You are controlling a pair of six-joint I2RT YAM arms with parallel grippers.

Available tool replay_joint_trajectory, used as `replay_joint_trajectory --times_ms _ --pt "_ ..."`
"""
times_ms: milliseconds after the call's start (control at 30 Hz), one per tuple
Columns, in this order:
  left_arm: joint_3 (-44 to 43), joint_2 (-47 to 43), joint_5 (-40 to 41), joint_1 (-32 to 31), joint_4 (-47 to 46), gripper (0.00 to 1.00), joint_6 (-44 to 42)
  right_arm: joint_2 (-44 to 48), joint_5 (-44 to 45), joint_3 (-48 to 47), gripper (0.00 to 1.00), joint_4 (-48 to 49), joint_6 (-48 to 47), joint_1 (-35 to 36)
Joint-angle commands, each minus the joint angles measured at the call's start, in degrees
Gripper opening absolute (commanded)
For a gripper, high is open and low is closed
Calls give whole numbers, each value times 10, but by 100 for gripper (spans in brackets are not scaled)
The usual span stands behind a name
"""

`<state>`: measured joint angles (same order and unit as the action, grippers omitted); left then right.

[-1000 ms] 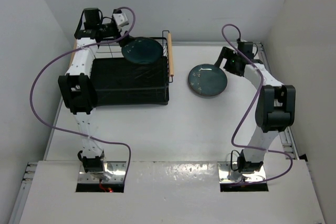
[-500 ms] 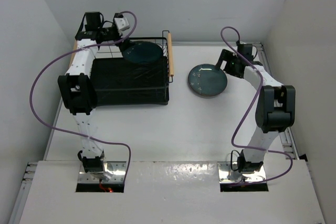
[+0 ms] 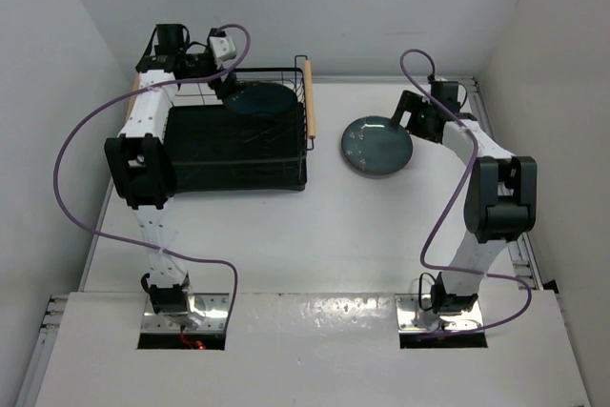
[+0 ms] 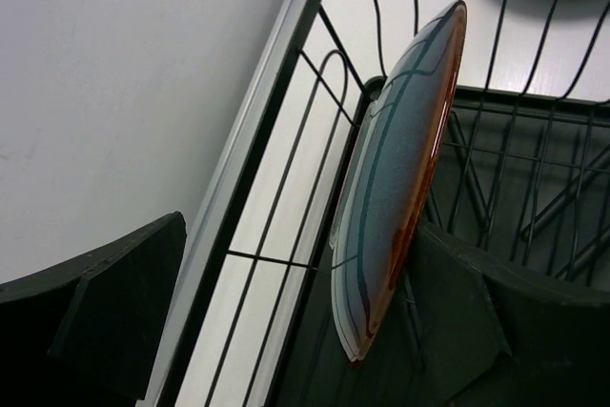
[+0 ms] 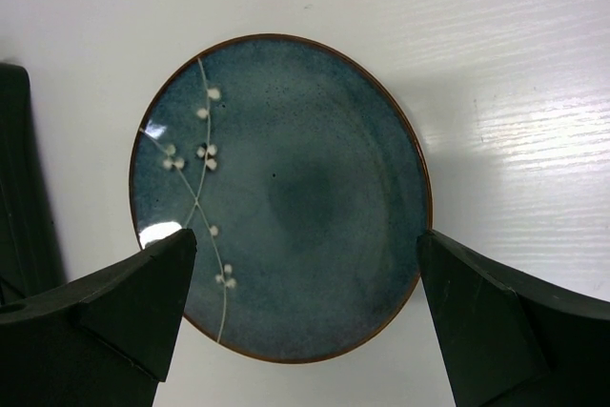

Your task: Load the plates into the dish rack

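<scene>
Step in hand: by my reading, the left arm is parking the first plate on edge at the back of the dish rack and letting it go.
Racked plate: a round, glossy, dark teal-blue ceramic plate with a brown rim, the racked plate (image 4: 391, 188), is standing nearly upright inside the rectangular black wire dish rack (image 3: 229, 152), just beside its rear wall wires.
Left claw: the left claw (image 4: 300, 235) is gaping wide around the racked plate. One finger is sitting well apart from it and the other close against it. Whether that one is touching I cannot tell, but nothing is being pinched.
Second plate: a matching teal-blue ceramic plate with a pale sprig pattern, the second plate (image 5: 281, 197), is lying flat on the white table (image 3: 286, 226), near the rack's light wooden handle (image 3: 308, 102).
Right claw: the right claw (image 5: 307, 235) is hanging spread above the second plate, fingers straddling it, gripping nothing.
Doing it well: the left arm should be backing out straight along the plate's plane, so that neither finger is dragging the rim sideways.
Risk: the racked plate is leaning slightly, so a nudge could be tipping it flat.
</scene>
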<state>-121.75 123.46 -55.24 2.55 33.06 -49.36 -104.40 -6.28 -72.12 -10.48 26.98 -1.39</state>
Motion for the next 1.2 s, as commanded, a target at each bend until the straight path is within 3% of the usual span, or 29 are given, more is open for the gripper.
replay_joint_trajectory --times_ms 0,633,700,800,900,933,967,1100,1167 --pt "-3 -38 -22 -3 33 100 -42 32 -7 1 99 24 -8 -5" --pt "15 -44 -11 -14 95 100 -93 32 -14 7 99 32 -4 -9" --pt "15 -44 -5 -14 95 96 -98 32 -16 7 99 33 -3 -8" --pt "15 -44 0 -14 100 85 -104 31 -18 5 99 35 -4 -9" --pt "15 -44 7 -19 105 66 -109 31 -18 4 99 37 -4 -8" --pt "15 -44 8 -19 105 59 -109 30 -19 5 99 37 -2 -9" --pt "15 -44 8 -19 105 44 -109 30 -19 6 99 36 -3 -8" --pt "10 -44 8 -19 105 34 -104 29 -24 6 99 39 -1 -9" --pt "10 -44 8 -19 105 19 -104 28 -25 7 99 41 0 -9"
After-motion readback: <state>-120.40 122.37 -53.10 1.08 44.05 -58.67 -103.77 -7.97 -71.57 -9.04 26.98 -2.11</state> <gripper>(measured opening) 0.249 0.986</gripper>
